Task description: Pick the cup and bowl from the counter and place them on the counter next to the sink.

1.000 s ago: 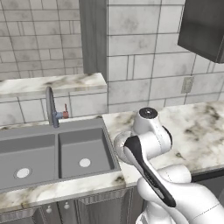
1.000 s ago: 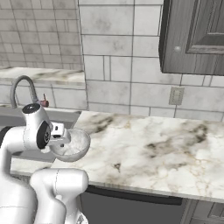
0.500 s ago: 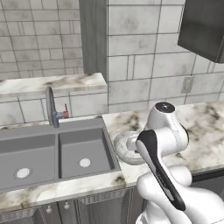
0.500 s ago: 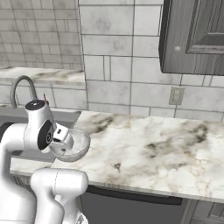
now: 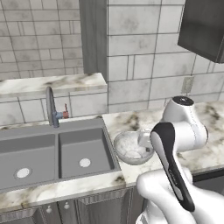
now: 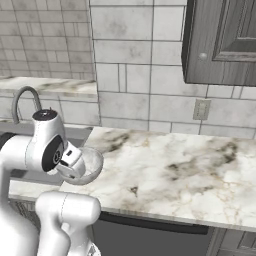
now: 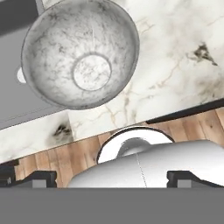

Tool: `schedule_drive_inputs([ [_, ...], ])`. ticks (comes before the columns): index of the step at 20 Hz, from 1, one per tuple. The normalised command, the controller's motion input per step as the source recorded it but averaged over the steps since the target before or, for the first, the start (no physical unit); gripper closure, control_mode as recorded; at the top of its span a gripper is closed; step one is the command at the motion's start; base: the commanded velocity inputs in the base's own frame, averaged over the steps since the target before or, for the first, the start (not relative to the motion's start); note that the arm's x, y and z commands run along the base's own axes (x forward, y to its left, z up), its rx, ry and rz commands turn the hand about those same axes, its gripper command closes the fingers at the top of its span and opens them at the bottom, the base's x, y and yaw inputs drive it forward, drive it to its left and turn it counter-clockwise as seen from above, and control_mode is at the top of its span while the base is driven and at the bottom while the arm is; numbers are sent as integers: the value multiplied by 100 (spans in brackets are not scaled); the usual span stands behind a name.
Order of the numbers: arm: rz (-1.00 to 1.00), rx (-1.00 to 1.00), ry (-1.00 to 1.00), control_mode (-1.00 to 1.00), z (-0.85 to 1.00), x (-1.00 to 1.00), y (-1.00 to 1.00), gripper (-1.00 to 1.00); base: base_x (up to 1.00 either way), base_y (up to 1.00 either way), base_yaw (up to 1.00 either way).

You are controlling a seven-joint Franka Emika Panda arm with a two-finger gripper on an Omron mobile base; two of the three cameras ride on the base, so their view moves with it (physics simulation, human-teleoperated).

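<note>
Sitting upright, mouth up, bowl on counter beside sink, fingers wide apart, empty.

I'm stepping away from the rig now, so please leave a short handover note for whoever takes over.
Gripper: open, holding nothing, above the counter.
Wide pale grey stone-mottled bowl: upright on the white marble counter, right beside the grey double-basin sink.
Done: bowl looks placed next to the sink.
Left: the green cup is not in sight here; find it, pick it, set it by the sink.
</note>
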Motion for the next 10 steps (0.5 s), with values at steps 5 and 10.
schedule_drive_inputs([
  [5,-9,6,-23,-100,0,-14,-13,-100,0,0,0],
  [10,-2,6,-29,-100,0,-40,-2,-100,0,0,0],
])
